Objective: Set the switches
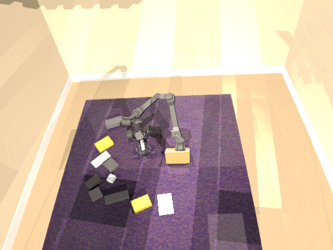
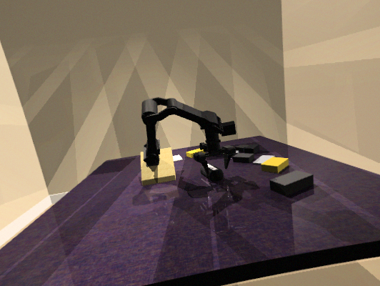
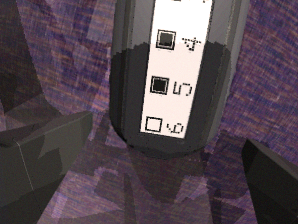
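Claw (image 3: 156,183) wide open and empty over the unit (image 3: 127,50) lying label-up on the bench (image 1: 194,194), label (image 3: 176,50) cut off (squares four and five filled, six empty).

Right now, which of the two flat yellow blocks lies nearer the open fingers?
The flat yellow block next to the long white block; the other yellow block lies farther off, beside the flat white slab.
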`<state>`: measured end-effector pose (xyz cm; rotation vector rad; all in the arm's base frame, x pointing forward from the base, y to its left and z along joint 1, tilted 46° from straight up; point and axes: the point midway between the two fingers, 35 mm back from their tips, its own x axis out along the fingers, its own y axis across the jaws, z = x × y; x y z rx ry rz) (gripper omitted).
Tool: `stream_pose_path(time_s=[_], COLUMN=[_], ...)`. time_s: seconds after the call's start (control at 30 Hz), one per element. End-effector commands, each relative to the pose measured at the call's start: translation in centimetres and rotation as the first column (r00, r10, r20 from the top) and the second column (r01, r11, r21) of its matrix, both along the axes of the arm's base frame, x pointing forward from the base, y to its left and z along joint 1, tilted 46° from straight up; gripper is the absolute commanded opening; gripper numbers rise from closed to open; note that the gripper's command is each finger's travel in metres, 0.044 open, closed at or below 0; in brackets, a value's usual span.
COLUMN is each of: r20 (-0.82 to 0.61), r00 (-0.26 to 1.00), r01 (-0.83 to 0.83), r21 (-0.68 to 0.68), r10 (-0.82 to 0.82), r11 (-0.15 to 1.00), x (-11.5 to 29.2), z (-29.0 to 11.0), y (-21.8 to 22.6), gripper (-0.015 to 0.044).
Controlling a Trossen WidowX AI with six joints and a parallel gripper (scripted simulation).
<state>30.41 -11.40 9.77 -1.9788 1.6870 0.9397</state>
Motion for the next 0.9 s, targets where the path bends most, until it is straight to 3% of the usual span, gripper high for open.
stream_pose_path(time_s=[0.0, 0.23, 0.33, 0.5, 0.87], r20=[-0.018, -0.018, -0.018, -0.018, -0.018], r00=[1.0, 1.0, 1.0, 1.0, 1.0], r01=[0.001, 0.001, 0.001, 0.001, 0.001], r21=[0.002, 0.0, 0.0, 0.0, 0.0], r10=[-0.001, -0.001, -0.001, -0.001, -0.001], r11=[1.0, 1.0, 1.0, 1.0, 1.0], x=[-0.31, -0.36, -0.36, -0.36, -0.36], z=[-0.85, -1.43, -1.43, -1.43, -1.42], y=[-0.52, -1.18, -1.18, -1.18, -1.17], gripper=[0.044, 0.044, 0.0361, 0.0328, 0.0326])
